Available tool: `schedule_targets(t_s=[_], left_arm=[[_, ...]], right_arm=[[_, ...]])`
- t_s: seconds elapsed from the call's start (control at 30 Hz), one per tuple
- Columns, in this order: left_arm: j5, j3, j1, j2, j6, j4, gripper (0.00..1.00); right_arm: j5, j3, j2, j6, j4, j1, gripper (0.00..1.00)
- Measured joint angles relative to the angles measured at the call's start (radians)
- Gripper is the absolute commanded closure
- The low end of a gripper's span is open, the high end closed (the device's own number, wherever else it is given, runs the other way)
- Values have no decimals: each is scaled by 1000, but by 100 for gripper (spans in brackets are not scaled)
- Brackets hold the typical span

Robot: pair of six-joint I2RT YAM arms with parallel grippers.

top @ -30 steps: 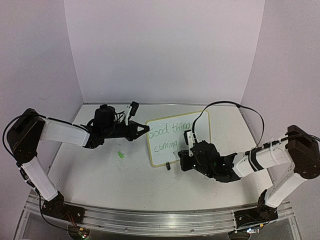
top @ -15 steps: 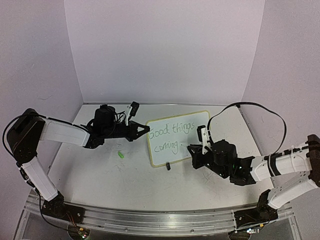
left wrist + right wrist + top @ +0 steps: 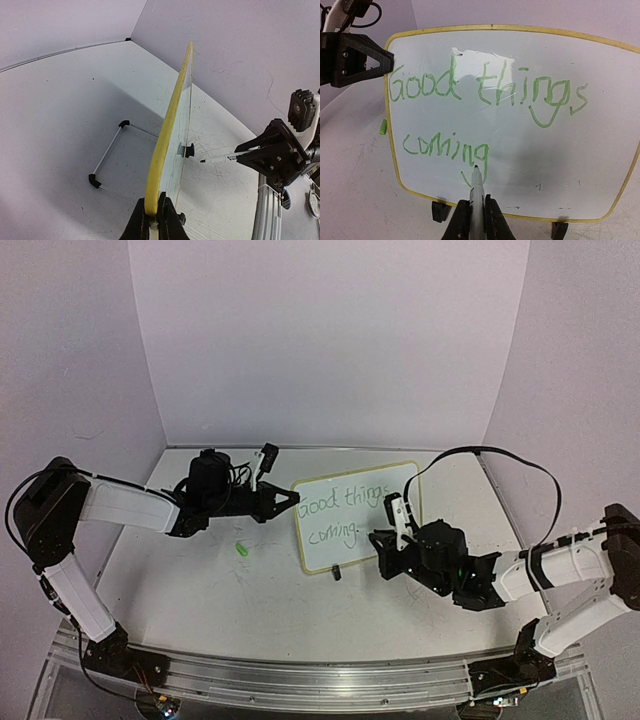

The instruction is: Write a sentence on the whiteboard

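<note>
Scratched tabletop (image 3: 200,590), whiteboard (image 3: 580,165) edge offscreen

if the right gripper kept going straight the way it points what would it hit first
The whiteboard. The right gripper points its marker at the board's face, just below the g of "coming", so the marker tip would land there first; the gap looks small, though depth is unclear.

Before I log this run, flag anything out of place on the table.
A small green piece, perhaps a pen cap, lies loose on the table, left of the whiteboard. Nothing else stands out.
</note>
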Motion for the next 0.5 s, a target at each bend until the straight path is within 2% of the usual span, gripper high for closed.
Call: schedule_targets(t_s=[0.5], left_arm=[[-1,0,0,0,0,0,100]], right_arm=[[-40,0,24,-5,16,0,100]])
